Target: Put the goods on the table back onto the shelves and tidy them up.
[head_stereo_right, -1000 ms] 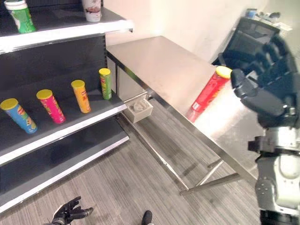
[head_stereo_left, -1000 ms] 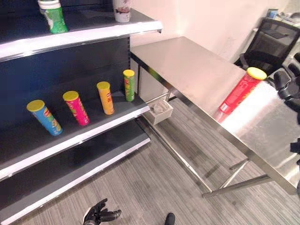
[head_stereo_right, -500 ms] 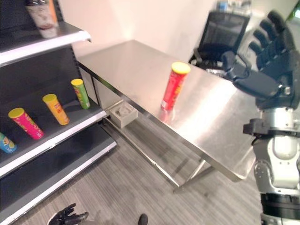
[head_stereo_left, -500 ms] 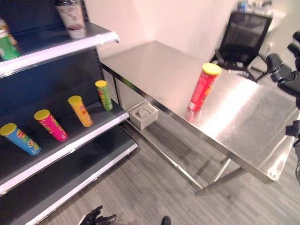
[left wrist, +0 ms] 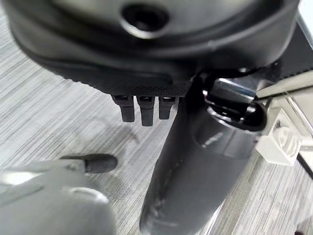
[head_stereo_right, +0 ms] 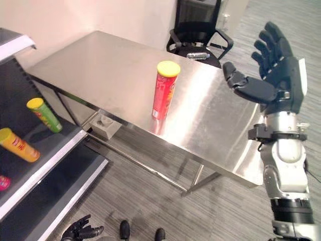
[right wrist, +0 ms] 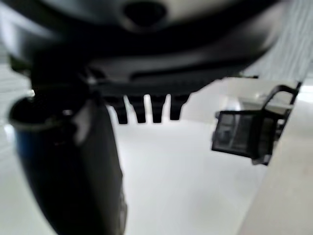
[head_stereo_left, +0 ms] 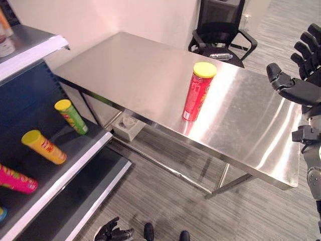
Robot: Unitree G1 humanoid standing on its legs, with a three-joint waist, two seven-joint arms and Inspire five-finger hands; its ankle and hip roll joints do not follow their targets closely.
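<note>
A red can with a yellow lid (head_stereo_left: 198, 91) stands upright on the steel table (head_stereo_left: 140, 70), near its front edge. My right hand (head_stereo_right: 273, 70) is raised to the right of the can, well apart from it, its fingers spread and straight with nothing in them. My left hand (head_stereo_left: 114, 233) hangs low over the floor, fingers relaxed and holding nothing. On the dark shelf (head_stereo_left: 83, 150) at the left stand a green can (head_stereo_left: 71, 116), an orange can (head_stereo_left: 43, 146) and a pink can (head_stereo_left: 17, 179).
A black office chair (head_stereo_left: 220, 25) stands behind the table. A small white box (head_stereo_left: 128, 125) sits under the table's left end by the shelf. Grey striped floor lies between the shelf and the table.
The camera has swung to the right: the shelves have slid off to the left and the table with the red can now sits mid-view. My right hand stays raised and open.
</note>
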